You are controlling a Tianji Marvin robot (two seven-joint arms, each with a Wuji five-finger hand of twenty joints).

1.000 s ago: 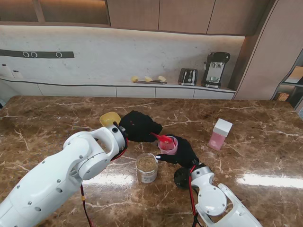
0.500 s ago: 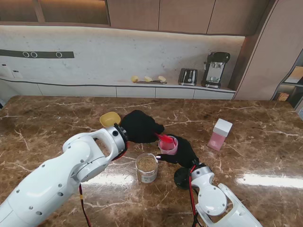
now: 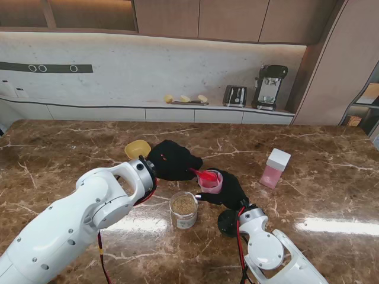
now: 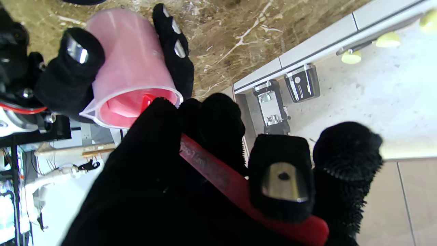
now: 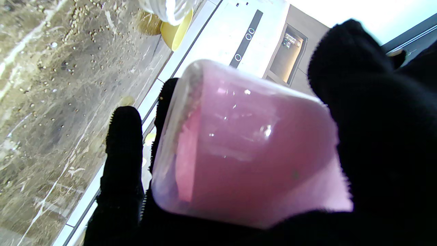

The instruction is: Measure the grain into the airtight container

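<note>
Brown marble counter (image 3: 308, 148), kitchen backdrop. Right hand (image 3: 228, 190) fingers wrapped around the pink cup (image 3: 210, 182) at frame centre, tilted; left hand (image 3: 173, 158) pinches the red scoop (image 3: 204, 174), its bowl at the cup mouth. Grain jar (image 3: 183, 209) stands just lower left of the cup, pink-and-white container (image 3: 275, 168) well apart at right.

Bright, even light; glare patches on marble table (image 3: 331, 225); blurred close wrist views

The red scoop's (image 3: 205, 175) bowl sits hidden inside the pink cup (image 3: 211, 182); whatever grain it carries, possibly none, can't be seen.
</note>
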